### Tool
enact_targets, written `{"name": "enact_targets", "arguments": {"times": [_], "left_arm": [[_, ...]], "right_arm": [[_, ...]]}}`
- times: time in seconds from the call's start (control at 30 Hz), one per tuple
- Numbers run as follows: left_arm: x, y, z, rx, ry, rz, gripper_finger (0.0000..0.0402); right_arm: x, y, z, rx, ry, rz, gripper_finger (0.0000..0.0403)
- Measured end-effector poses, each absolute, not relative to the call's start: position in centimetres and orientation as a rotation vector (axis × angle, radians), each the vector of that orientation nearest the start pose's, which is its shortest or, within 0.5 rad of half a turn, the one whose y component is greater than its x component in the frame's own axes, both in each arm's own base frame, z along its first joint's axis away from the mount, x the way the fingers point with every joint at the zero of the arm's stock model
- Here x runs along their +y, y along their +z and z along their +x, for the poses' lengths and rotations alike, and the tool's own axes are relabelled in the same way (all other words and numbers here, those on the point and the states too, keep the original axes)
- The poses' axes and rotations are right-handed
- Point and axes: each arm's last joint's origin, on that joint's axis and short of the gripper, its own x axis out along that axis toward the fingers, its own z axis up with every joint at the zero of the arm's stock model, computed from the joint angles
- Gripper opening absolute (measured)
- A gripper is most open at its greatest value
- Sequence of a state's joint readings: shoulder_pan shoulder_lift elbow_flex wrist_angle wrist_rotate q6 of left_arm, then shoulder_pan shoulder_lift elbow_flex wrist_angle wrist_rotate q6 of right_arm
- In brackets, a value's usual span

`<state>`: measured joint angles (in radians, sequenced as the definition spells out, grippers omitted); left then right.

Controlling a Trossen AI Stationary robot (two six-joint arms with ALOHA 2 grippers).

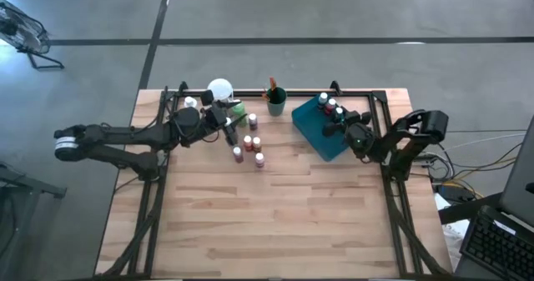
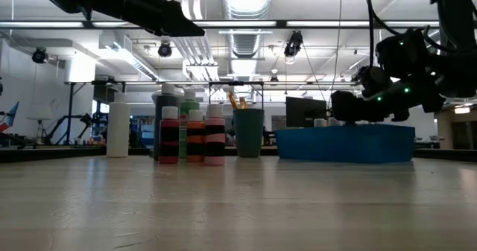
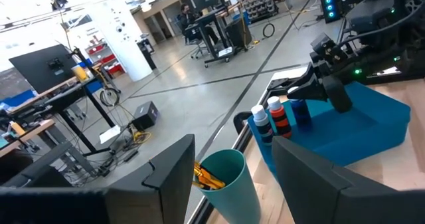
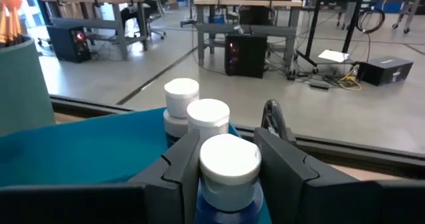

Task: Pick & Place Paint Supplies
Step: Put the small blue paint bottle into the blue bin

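Right gripper (image 4: 226,177) hangs over the teal tray (image 1: 321,135) near the table's far right corner, its 2 fingers (image 4: 182,161) set close on either side of a white-capped bottle (image 4: 229,164) with a blue body; the pads sit right at the cap, but whether they actually press it I cannot tell. 2 more white-capped bottles (image 4: 199,114) stand just beyond it in the tray's far end. From the left wrist view these tray bottles (image 3: 272,117) show red, blue and dark bodies, with the right gripper's dark head just beside them.

Left gripper (image 3: 232,177) is above the far left part of the table (image 1: 275,223), beside the cluster of loose bottles. Its fingers (image 3: 176,171) stand clearly apart with nothing between them; the teal cup (image 3: 229,177) shows through the gap.

5 small bottles (image 1: 250,148) stand in a loose group on the table between the left gripper and the tray, well apart from the tray. In the low view they read as red, orange and pink bodies with dark bands (image 2: 194,135), with a green and a dark bottle (image 2: 175,102) behind them.

Near the far edge, between the bottle group and the tray, the teal cup (image 1: 276,102) holds orange-tipped brushes (image 1: 272,87). A round white-topped object (image 1: 219,89) sits at the far edge just beside the left gripper.
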<state>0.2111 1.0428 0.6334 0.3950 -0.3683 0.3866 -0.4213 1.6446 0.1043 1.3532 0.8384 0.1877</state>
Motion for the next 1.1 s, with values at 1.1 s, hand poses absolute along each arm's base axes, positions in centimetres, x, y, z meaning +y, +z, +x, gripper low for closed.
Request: {"name": "enact_targets", "arguments": {"times": [1.1], "left_arm": [[5.85,28.78,22.32,0.12,0.561,0.362,0.0207]], "right_arm": [[-9.85,10.39,16.71,0.065,-1.273,0.154,0.0158]]}}
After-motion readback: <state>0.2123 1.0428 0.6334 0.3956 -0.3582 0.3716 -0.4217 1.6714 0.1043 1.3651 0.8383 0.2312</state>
